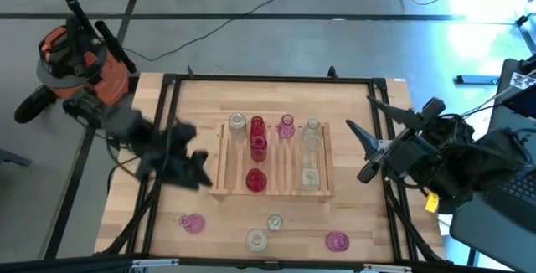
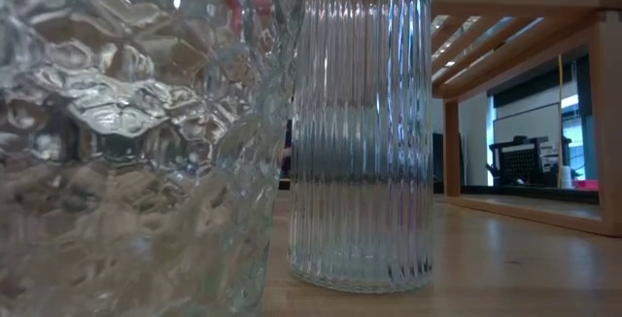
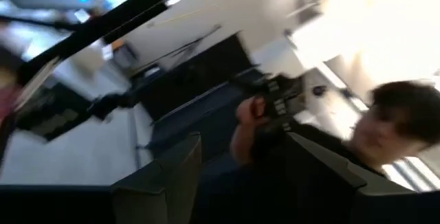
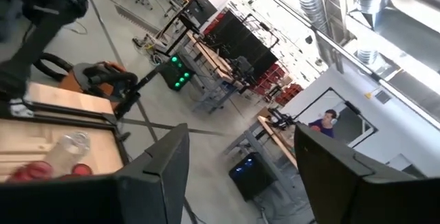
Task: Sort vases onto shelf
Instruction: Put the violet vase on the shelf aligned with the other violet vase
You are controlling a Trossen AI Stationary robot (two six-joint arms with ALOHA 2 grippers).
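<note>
The shelf point(image 1: 219, 164), a pale slatted rack, lies at the table's middle. Several vases stand on it, among them a red one point(image 1: 257, 127), a pink one point(image 1: 286, 126) and a clear one point(image 1: 311, 132). More vases stand on the table near its front edge: pink point(image 1: 193, 223), clear point(image 1: 274, 221), clear point(image 1: 257, 239), pink point(image 1: 337, 241). My left gripper point(image 1: 197, 172) hovers left of the shelf, blurred, and stands open point(image 3: 244, 162) with nothing between its fingers. My right gripper point(image 1: 362, 151) hangs open right of the shelf, holding nothing point(image 4: 240, 162).
Two clear vases, one bumpy point(image 2: 117, 142) and one ribbed point(image 2: 360, 132), stand close before the low camera, with the shelf's wooden frame point(image 2: 525, 6) behind. Black rails point(image 1: 167, 114) border the table. A person point(image 3: 392, 128) shows beyond the table. Bare wood lies between the shelf and the front vases.
</note>
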